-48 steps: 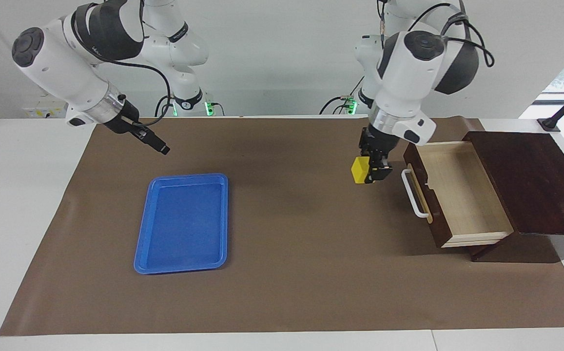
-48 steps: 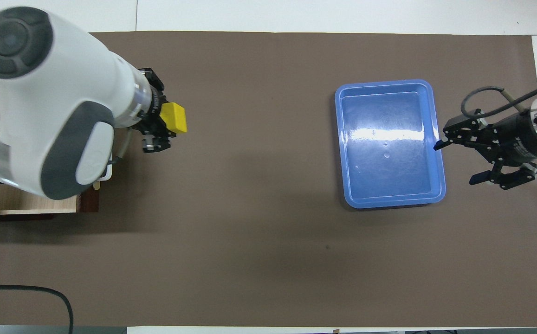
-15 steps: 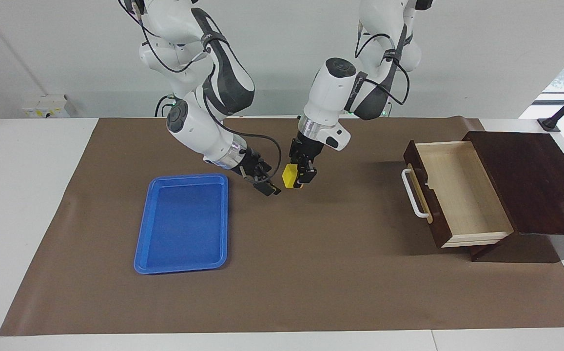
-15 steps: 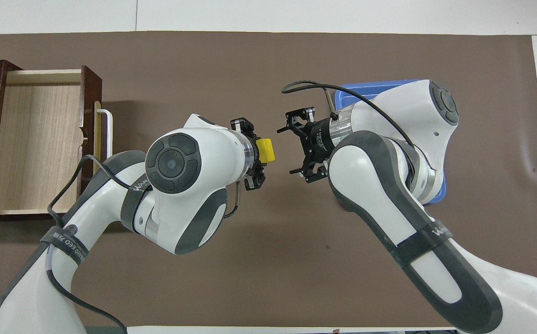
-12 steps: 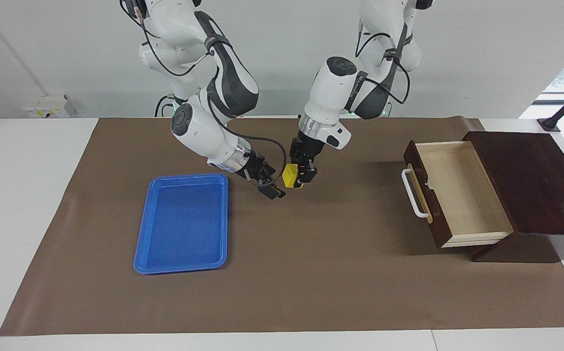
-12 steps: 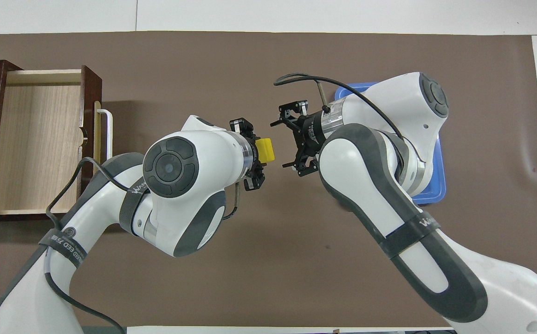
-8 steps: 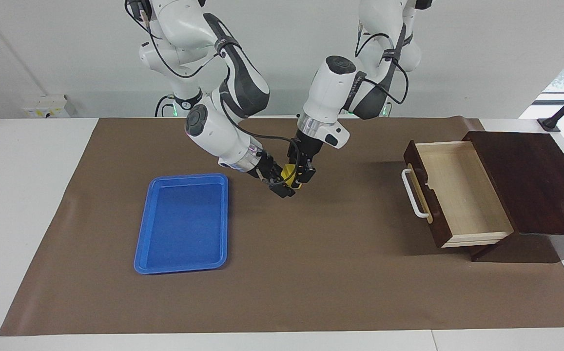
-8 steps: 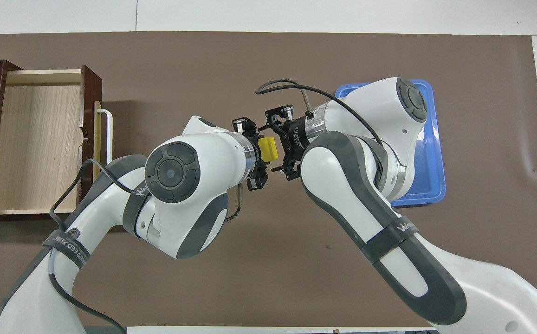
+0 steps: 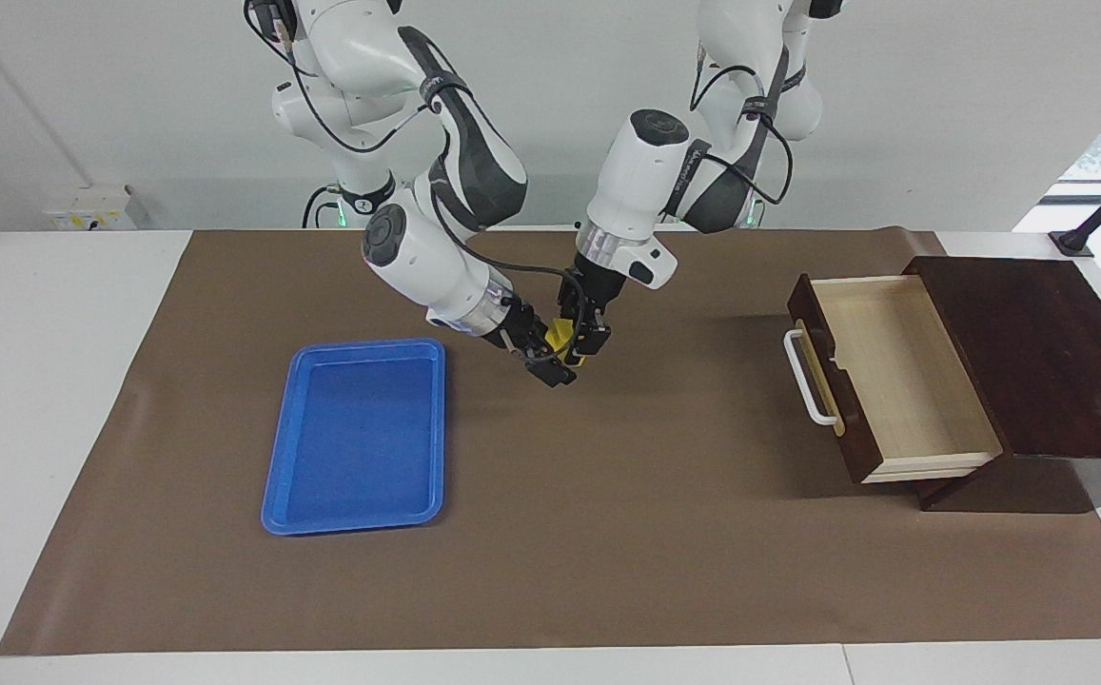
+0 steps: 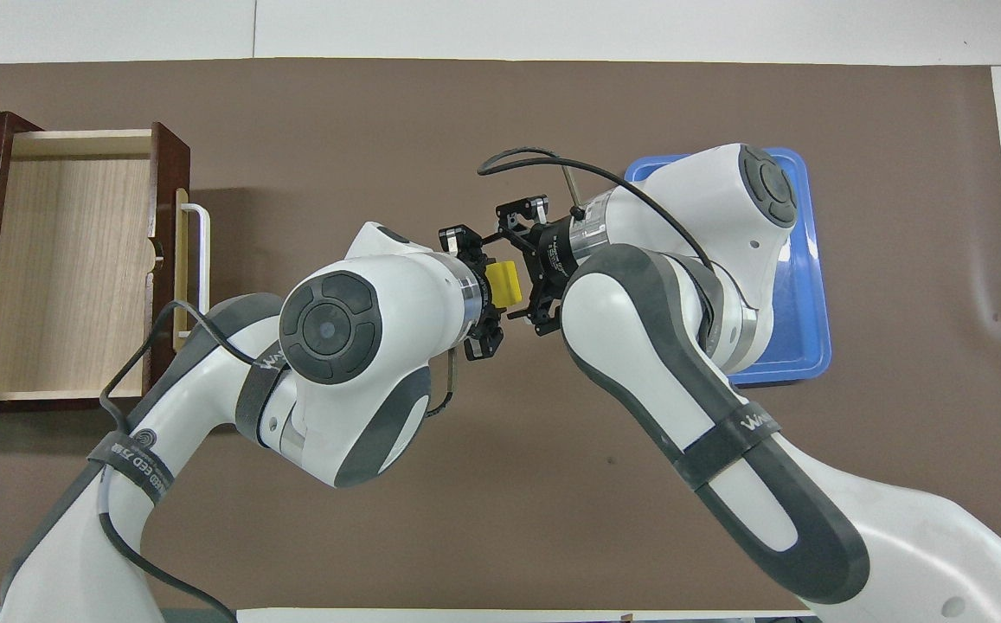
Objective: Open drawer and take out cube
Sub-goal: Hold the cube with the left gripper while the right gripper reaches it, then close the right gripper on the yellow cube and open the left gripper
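Note:
The dark brown drawer (image 9: 821,347) stands pulled open at the left arm's end of the table, and its pale interior (image 10: 67,260) holds nothing. My left gripper (image 9: 580,348) is shut on the small yellow cube (image 9: 561,333) and holds it above the middle of the mat, between the drawer and the blue tray. My right gripper (image 9: 551,365) is open, with its fingers on either side of the same cube (image 10: 504,284). In the overhead view my left gripper (image 10: 493,292) and my right gripper (image 10: 517,277) meet tip to tip at the cube.
The blue tray (image 9: 360,433) lies on the brown mat toward the right arm's end; my right arm covers part of it in the overhead view (image 10: 807,294). The drawer's dark cabinet (image 9: 1035,352) sits at the table's edge. The white bar handle (image 9: 805,381) faces the middle of the mat.
My left gripper carried the cube from beside the drawer to the middle of the mat. My right gripper came over from the tray's side and closed in around the cube.

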Tool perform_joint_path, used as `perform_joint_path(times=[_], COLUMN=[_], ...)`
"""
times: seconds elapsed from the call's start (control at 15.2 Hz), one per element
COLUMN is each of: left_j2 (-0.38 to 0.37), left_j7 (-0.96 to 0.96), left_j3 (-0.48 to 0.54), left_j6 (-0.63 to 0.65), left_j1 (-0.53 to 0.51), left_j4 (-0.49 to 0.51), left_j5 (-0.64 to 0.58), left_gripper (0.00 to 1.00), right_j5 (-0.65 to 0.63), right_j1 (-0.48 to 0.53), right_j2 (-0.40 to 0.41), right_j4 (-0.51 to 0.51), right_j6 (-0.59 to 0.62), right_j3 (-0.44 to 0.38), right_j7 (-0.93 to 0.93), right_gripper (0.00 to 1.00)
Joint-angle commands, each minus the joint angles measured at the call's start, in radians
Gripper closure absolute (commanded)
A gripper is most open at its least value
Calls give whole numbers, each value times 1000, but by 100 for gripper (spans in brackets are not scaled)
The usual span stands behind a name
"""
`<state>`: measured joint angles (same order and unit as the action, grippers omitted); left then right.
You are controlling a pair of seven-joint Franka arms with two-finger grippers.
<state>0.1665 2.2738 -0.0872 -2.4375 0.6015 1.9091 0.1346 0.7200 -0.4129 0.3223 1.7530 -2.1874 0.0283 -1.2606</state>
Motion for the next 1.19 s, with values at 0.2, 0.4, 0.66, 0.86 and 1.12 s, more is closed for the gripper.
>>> perform_joint_path(times=[0.2, 0.4, 0.66, 0.86, 1.12], left_j2=[-22, -21, -21, -22, -21], left_j7=[7, 7, 6, 6, 6], left_j3=[17, 17, 17, 17, 17], left_j6=[3, 3, 3, 3, 3], left_j1=[18, 18, 18, 18, 18], left_j4=[24, 24, 24, 24, 24], left_j5=[16, 16, 16, 16, 16], left_gripper=[100, 100, 100, 100, 100], right_j5=[-21, -21, -21, -21, -19], right_j1=[9, 10, 10, 11, 13], right_j2=[8, 8, 8, 6, 8], right_j4=[-6, 0, 0, 0, -1], right_j6=[-11, -11, -11, -11, -9], right_j3=[4, 4, 4, 4, 4], right_j7=[-22, -25, -26, -26, -26], right_gripper=[0, 0, 3, 34, 87])
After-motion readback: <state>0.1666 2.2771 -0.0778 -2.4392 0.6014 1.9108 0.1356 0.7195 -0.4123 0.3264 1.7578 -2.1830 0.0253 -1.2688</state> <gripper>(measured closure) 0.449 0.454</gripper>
